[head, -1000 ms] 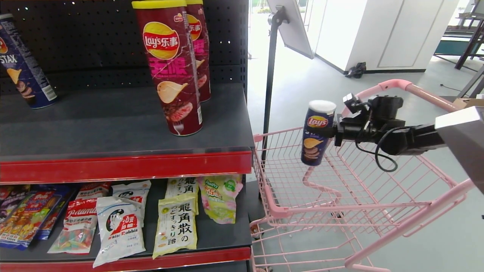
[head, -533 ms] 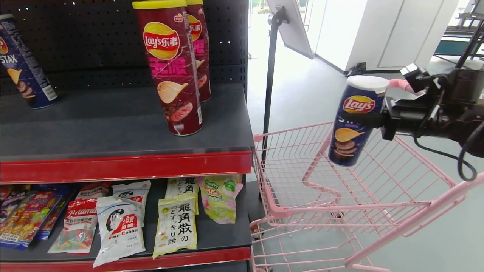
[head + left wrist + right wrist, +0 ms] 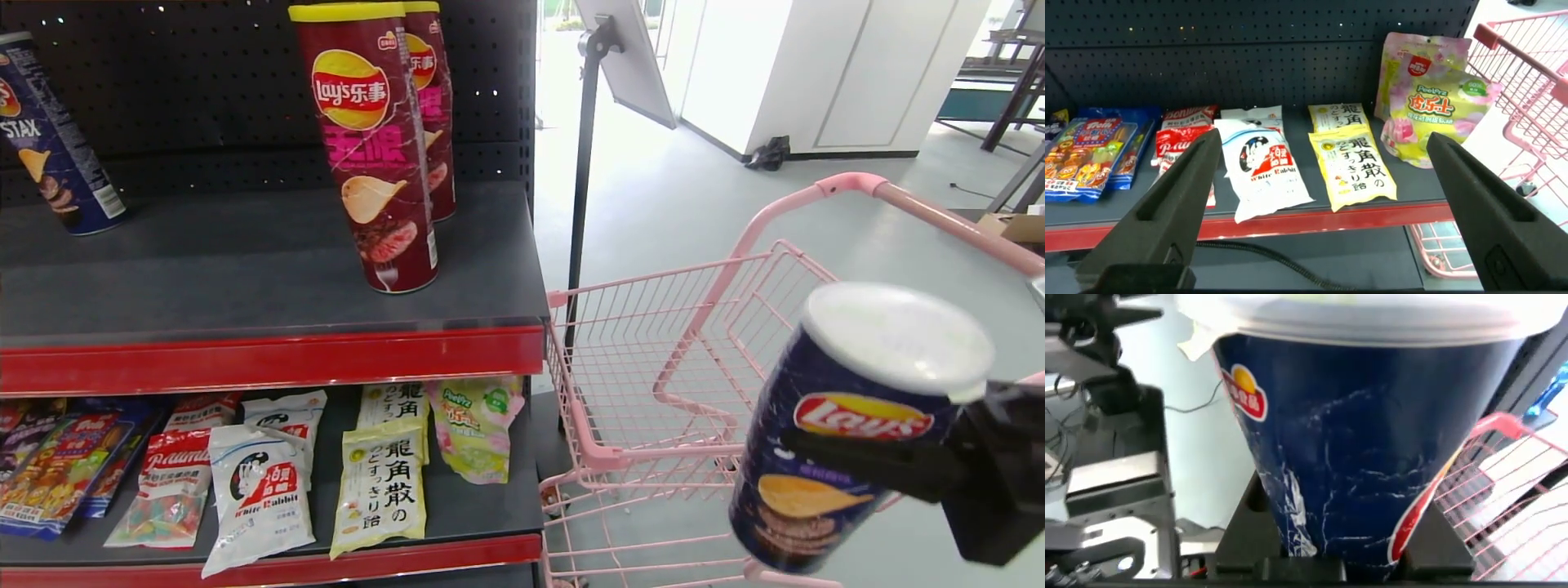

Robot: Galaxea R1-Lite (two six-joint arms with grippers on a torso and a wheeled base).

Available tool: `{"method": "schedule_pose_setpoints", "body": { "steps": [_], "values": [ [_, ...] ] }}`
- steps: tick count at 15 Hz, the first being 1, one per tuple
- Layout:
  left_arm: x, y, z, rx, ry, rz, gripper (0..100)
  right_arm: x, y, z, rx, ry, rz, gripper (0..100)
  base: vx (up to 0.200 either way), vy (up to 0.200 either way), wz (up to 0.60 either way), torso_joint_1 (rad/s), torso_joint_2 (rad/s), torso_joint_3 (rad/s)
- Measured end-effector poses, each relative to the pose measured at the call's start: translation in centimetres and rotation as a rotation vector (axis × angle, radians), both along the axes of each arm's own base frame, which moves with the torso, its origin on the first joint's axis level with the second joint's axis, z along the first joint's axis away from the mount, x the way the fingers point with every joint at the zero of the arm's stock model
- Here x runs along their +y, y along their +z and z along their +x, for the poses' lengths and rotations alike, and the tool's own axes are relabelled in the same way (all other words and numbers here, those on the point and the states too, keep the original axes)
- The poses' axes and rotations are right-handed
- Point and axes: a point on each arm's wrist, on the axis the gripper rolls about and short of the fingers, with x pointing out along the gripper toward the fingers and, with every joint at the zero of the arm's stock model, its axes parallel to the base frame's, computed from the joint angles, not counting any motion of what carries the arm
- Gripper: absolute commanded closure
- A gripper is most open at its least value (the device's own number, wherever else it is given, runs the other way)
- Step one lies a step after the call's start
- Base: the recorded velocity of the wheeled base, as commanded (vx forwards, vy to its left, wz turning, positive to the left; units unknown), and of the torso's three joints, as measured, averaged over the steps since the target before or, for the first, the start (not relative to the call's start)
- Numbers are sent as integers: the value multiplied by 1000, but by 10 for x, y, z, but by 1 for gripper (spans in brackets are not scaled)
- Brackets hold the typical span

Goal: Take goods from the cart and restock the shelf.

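The right gripper (image 3: 875, 462) pinches a chip can (image 3: 808, 500) around its middle. The can is dark blue with a white plastic lid, a red-and-yellow logo and a picture of chips. It is held tilted in the air close to the head camera, with the pink cart (image 3: 849, 184) behind it, well right of the shelf (image 3: 245, 245). The left gripper (image 3: 1324, 143) is spread wide before the lower shelf's snack bags (image 3: 1264, 167).
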Motion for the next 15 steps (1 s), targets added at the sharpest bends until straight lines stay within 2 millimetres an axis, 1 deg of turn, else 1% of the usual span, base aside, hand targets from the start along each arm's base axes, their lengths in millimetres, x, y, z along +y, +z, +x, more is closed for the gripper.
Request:
{"method": "schedule_pose_setpoints", "body": {
  "steps": [2,4,8,11,15],
  "values": [
    [0,0,0,0,0,0,0,1,-9,-23,-13,18,-13,100,0,0,0,0,0,0],
    [0,0,0,0,0,0,0,2,-9,-32,-32,41,-11,100,0,0,0,0,0,0],
    [0,0,0,2,0,0,0,2,-9,-37,-48,13,-14,100,0,0,0,19,-55,-35],
    [0,0,0,0,0,0,0,2,-8,-38,-52,16,-12,100,0,0,0,163,-429,-264],
    [0,0,0,0,0,0,0,2,-6,-37,-59,16,-6,100,0,0,0,217,-543,-322]
  ]
}}
